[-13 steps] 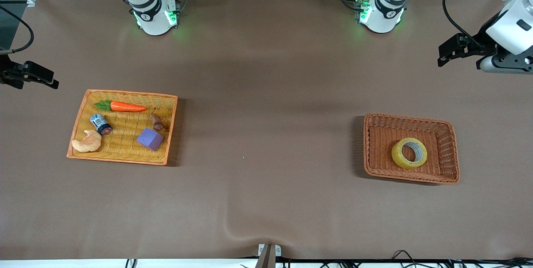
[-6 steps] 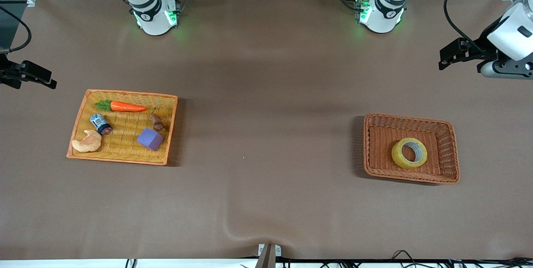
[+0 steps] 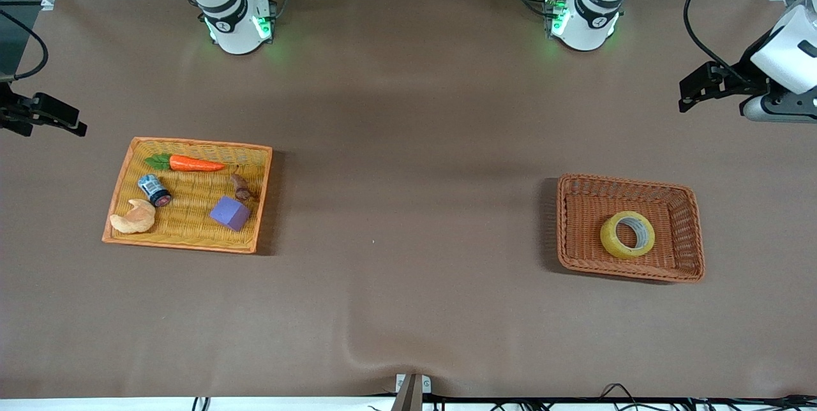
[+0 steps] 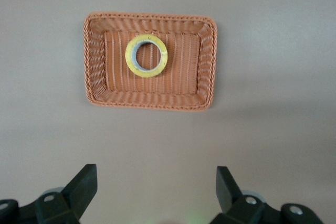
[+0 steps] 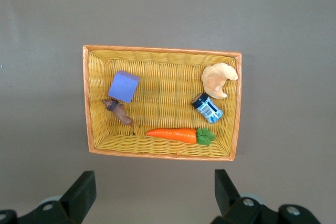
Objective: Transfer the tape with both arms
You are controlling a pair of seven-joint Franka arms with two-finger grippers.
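Tape (image 3: 627, 234) lying flat in brown basket (image 3: 692, 232) toward left arm's end. Left gripper (image 4: 153, 184) spread wide, high over table near it. Right gripper (image 5: 152, 184) spread over table beside yellow tray (image 5: 88, 98), waiting.

The left hand (image 3: 692, 87) has drifted only slightly.

Even overhead light fills my views of the brown counter (image 3: 408, 143), with no glare. The two baskets cast short, soft shadows toward the counter's middle. Green base lamps tint the surface nearby. Both wrist views look sharp, their edges faintly dimmer.
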